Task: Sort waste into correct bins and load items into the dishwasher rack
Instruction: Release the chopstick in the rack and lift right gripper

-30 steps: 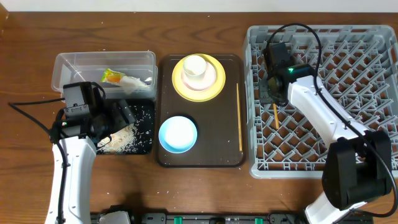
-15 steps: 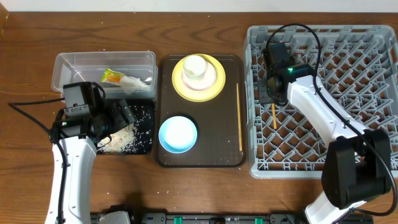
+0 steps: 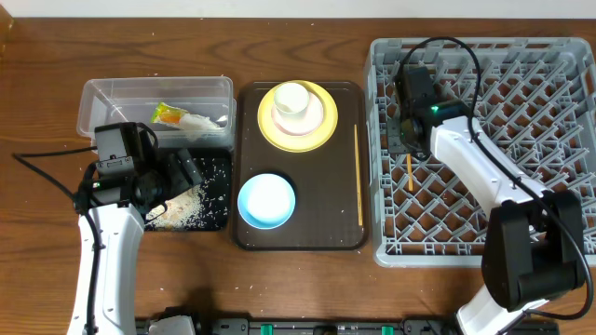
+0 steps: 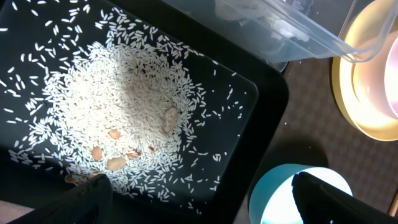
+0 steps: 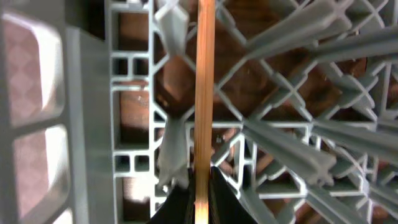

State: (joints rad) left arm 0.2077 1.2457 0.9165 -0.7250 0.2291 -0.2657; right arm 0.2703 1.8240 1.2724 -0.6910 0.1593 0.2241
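My right gripper (image 5: 200, 194): fingers nearly shut but starting to open around one chopstick (image 5: 204, 93), which runs straight away from the wrist camera, lying on the grid of the dishwasher rack (image 5: 130, 112) near its left wall. Overhead, that stick sits in the rack's left part, tip just below the gripper.

My left gripper (image 4: 205, 196): fingers spread wide, holding nothing, hovering over the black tray (image 4: 261, 124). Rice grains (image 4: 118, 106) are heaped in the tray with a few tan scraps mixed in and loose grains scattered around. The light blue bowl (image 4: 280, 193) is just past the tray's corner, on the brown serving tray (image 3: 321, 233). Further out, the clear tub (image 4: 298, 31) holds the snack wrapper (image 3: 168, 114) and white wrapper (image 3: 200, 121). The yellow plate (image 4: 348, 93) carries the pink bowl (image 4: 379, 62) with the white cup (image 3: 291, 98) in it. The second chopstick (image 3: 358, 175) lies along the serving tray's right edge.
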